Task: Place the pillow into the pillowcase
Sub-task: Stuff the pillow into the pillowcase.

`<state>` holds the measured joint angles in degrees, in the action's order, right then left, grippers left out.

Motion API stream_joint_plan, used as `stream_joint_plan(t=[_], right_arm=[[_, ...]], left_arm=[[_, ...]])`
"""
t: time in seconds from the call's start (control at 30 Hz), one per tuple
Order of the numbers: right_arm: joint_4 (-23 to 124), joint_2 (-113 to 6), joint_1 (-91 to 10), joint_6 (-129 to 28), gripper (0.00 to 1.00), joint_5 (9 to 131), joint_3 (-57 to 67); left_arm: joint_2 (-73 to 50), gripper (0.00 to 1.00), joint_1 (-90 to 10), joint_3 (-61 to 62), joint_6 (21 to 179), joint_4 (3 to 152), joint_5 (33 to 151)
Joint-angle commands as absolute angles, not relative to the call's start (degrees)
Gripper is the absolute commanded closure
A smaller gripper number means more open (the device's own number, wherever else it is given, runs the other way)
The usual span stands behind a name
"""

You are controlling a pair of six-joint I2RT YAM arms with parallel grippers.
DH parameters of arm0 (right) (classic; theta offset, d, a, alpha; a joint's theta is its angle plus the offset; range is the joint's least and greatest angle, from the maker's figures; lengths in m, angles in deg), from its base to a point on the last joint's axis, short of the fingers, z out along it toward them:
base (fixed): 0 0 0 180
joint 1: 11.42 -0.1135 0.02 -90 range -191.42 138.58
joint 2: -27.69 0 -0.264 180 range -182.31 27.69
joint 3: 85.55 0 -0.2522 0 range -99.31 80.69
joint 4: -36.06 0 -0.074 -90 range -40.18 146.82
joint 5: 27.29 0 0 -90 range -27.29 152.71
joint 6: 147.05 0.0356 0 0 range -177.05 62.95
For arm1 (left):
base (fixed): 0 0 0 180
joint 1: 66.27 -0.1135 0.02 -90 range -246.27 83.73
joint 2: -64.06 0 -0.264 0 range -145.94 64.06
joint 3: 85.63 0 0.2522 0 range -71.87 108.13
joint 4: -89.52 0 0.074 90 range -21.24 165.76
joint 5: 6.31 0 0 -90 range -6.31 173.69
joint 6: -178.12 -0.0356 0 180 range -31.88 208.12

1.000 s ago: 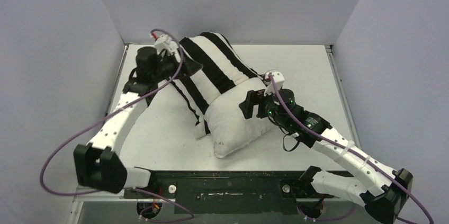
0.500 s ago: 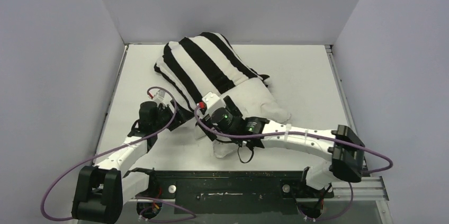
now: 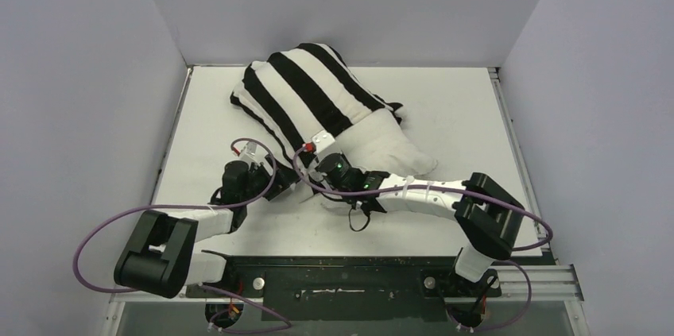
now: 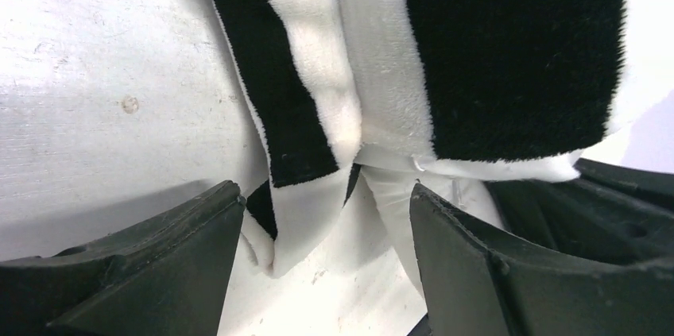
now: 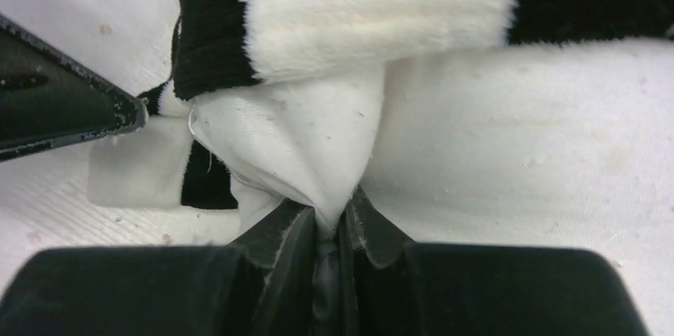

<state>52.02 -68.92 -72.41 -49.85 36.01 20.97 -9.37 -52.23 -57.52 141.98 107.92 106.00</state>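
half or somewhat more of the large, plump, off-white textured fabric pillow (image 3: 389,149) is judged to be sheathed already by the thin plush pillowcase with broad black and white stripes (image 3: 306,90). its far end is covered, while the near end is left bare and is seen bulging out of the mouth. both are laid diagonally on the white tabletop (image 3: 453,98), towards its far left. what is left, by this judgement, is for the striped hem to be drawn over the exposed end and its corners. the right claw (image 5: 330,221) is seen clamped tight on a pinch of smooth white cloth, taken to be the pillow's near-left corner, just under the hem. the left claw (image 4: 324,201) is held parted, its jaws standing either side of a hanging fold of the striped hem without gripping it. the pillowcase is rumpled and bunched at its mouth, and the bare pillow fabric is slightly creased and speckled with lint.
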Motion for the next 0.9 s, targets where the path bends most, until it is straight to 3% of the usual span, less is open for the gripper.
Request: stream_joint_plan(t=[0.0, 0.23, 0.53, 0.57, 0.63, 0.7, 0.73, 0.77, 0.87], right_arm=[[42.2, -64.2, -67.2, -44.6, 1.00, 49.0, 27.2], [34.5, -60.0, -64.2, -38.1, 1.00, 55.9, 30.6], [33.8, -60.0, -63.0, -35.6, 1.00, 57.8, 30.7], [33.6, -60.0, -63.0, -35.4, 1.00, 58.3, 30.8], [33.3, -59.5, -62.7, -34.7, 1.00, 58.8, 31.4], [33.2, -58.5, -62.4, -34.0, 1.00, 58.8, 32.2], [33.2, -57.9, -62.4, -34.3, 1.00, 58.3, 32.7], [33.3, -57.5, -62.4, -35.2, 0.92, 57.9, 33.1], [39.9, -56.1, -62.7, -39.7, 0.61, 58.6, 31.9]], left_arm=[[-11.0, 0.26, -50.7, -59.5, 144.3, 120.4, 101.6], [-14.2, 0.24, -46.0, -60.2, 144.7, 126.6, 96.0], [-25.7, 0.33, -38.6, -55.8, 145.4, 132.1, 89.7], [-27.3, 0.38, -38.1, -55.0, 145.3, 133.5, 88.4], [-30.0, 0.59, -37.8, -53.2, 145.3, 136.4, 88.1], [-30.7, 1.00, -38.4, -51.7, 144.9, 137.0, 89.8], [-29.7, 1.00, -38.7, -51.5, 144.9, 136.4, 91.0], [-27.8, 1.00, -38.9, -51.4, 144.4, 134.1, 91.5], [-18.6, 1.00, -37.6, -49.8, 139.2, 120.2, 89.6]])
